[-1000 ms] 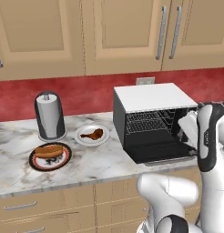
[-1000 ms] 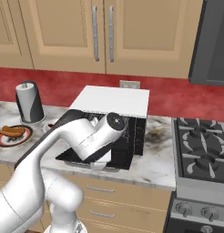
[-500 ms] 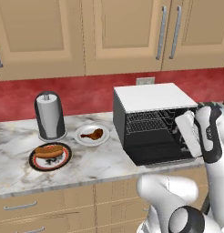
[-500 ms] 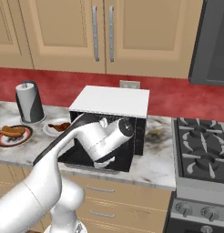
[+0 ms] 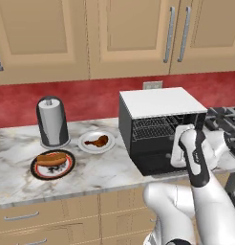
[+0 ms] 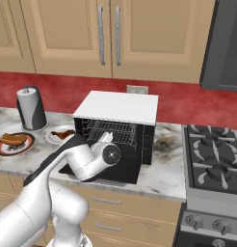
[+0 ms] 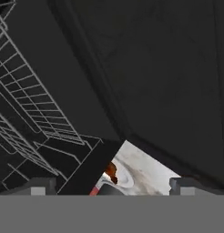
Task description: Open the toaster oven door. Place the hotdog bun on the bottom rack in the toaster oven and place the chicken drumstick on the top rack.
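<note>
The two-finger gripper (image 7: 112,185) stands with its dark tips spread wide, nothing between them, at the mouth of the boxy black toaster oven with a white top (image 5: 160,128). The flat black door (image 6: 98,172) lies folded down beneath the hand. Grey wire racks (image 7: 27,113) run just beside the gripper. Well apart to the left, the glossy brown chicken drumstick (image 5: 98,141) rests on a white plate (image 5: 86,146); nearer the counter edge, the tan hotdog bun (image 5: 51,159) lies on a dark-rimmed plate (image 5: 36,171).

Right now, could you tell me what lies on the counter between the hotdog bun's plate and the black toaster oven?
In the left base view, the white plate holding the glossy brown chicken drumstick lies between them.
</note>
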Controlling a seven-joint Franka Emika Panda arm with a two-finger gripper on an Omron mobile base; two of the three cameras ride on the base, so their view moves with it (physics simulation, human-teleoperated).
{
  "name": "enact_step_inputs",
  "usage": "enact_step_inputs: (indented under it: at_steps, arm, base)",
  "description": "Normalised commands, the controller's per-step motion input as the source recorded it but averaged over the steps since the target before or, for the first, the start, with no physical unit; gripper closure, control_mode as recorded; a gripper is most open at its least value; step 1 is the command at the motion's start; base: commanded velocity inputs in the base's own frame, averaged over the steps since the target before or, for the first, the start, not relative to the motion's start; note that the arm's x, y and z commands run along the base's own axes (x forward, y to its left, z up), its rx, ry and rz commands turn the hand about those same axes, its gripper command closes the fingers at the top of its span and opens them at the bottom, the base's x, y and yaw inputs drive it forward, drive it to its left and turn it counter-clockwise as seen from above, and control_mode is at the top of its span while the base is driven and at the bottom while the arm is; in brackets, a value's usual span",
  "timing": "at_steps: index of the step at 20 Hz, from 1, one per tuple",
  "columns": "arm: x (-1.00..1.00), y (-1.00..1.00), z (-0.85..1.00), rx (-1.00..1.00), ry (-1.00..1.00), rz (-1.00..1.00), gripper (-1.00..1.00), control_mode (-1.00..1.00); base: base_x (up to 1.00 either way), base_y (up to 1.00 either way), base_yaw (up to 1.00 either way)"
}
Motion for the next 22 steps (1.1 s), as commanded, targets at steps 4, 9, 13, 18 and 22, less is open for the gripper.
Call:
enact_step_inputs:
  at_steps: [4, 9, 13, 18, 22]
  arm:
    - [0.33, -0.31, 0.06, 0.45, 0.24, -0.01, -1.00, -1.00]
    - [0.37, -0.07, 0.00, 0.38, 0.08, -0.01, -1.00, -1.00]
    - [0.55, 0.01, -0.09, 0.21, 0.00, -0.10, -1.00, -1.00]
    - [0.55, 0.01, -0.32, 0.15, 0.00, -0.13, -1.00, -1.00]
    - [0.42, 0.00, -0.01, 0.11, 0.00, -0.13, -1.00, -1.00]
  base:
    - [0.00, 0.00, 0.00]
    - [0.00, 0.00, 0.00]
    - [0.00, 0.00, 0.00]
    - [0.00, 0.00, 0.00]
    - [0.00, 0.00, 0.00]
